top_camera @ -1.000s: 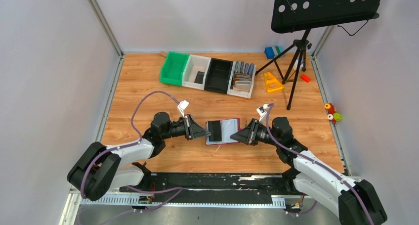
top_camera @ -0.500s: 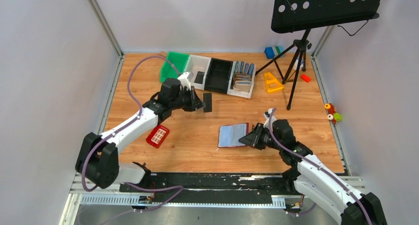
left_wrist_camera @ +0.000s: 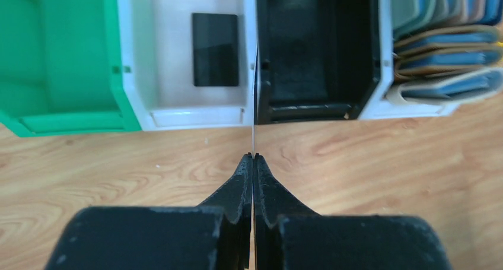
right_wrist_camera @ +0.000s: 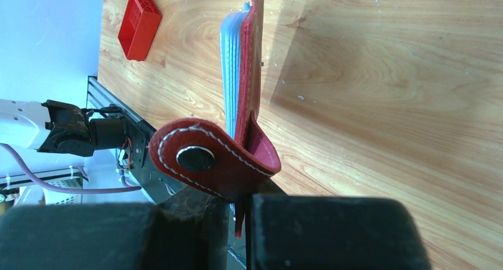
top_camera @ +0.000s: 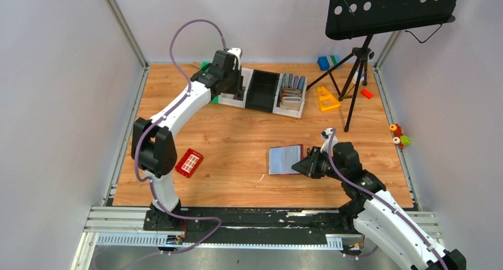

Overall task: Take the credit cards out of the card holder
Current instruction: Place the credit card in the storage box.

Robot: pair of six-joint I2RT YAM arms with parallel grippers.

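The maroon card holder [top_camera: 285, 159] is held open above the wood, grey pockets up. My right gripper [top_camera: 306, 165] is shut on its right edge. In the right wrist view the holder [right_wrist_camera: 246, 62] stands on edge out from my jaws [right_wrist_camera: 237, 206], its snap tab [right_wrist_camera: 199, 157] curled over them. My left gripper [top_camera: 233, 91] is at the back bins, shut on a thin card [left_wrist_camera: 253, 104] seen edge-on, above the wall between the white bin [left_wrist_camera: 178, 113] and the black bin [left_wrist_camera: 314, 110]. A black card [left_wrist_camera: 215, 49] lies flat in the white bin. Gold and silver cards are not in view.
A row of bins stands at the back: green [left_wrist_camera: 59, 56], white, black [top_camera: 264, 91], and one holding upright wallets [top_camera: 290, 95]. A flat red piece with a white grid [top_camera: 189, 162] lies at the left. A music stand tripod [top_camera: 355, 74] and a yellow piece [top_camera: 325, 98] stand at the back right.
My left arm has carried the dark card from the holder at the table's middle to the back bins. The right gripper has kept hold of the holder and drawn it slightly right.
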